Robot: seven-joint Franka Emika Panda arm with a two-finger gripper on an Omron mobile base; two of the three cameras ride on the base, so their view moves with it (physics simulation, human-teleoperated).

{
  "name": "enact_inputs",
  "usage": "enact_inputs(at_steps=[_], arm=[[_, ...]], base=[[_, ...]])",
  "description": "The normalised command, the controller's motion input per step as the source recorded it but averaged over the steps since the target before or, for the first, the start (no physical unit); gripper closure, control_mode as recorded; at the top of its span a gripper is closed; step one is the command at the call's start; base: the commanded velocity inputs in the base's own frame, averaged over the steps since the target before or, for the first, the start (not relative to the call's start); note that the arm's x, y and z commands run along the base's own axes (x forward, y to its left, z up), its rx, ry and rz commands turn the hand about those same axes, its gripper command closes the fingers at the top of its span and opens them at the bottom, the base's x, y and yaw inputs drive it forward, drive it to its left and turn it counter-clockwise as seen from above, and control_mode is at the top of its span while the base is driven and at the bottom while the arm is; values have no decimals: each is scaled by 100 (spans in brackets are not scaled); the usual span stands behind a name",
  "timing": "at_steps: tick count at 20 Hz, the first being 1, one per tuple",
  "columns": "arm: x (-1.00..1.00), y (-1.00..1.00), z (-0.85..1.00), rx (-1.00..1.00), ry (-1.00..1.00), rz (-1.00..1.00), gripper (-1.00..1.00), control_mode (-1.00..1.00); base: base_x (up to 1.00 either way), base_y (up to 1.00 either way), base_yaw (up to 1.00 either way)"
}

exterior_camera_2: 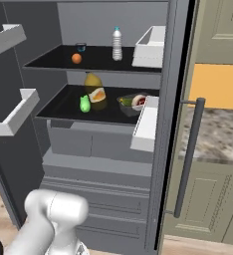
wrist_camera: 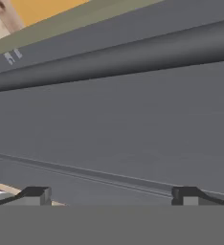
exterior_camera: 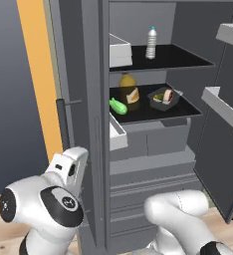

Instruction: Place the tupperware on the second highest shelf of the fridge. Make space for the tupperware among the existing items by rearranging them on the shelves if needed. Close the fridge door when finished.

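Tupperware (exterior_camera: 164,98), a translucent rectangular tub, rests on flat black shelf (exterior_camera: 153,114).

The white arm (exterior_camera: 180,214) is folded low, its elbow bent; the claw (wrist_camera: 111,195) stands wide open, its two dark fingertips (wrist_camera: 35,194) far apart, holding nothing.

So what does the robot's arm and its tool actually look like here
The arm is built of glossy white rounded segments with dark, almost black joint caps; one cap carries a small pale round marking. A thick white link also shows in the right base view. The tool shows two small dark finger tips with paler grey pads, standing wide apart. No loose cables are visible.
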Motion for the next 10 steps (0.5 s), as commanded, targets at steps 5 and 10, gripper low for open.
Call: enact_inputs(at_steps=[5,10], arm=[[59,91,-49,-33,0,0,-100,-100],[40,74,-54,-27,0,-3,-100,-100]], base=[[0,0,0],[0,0,0]])
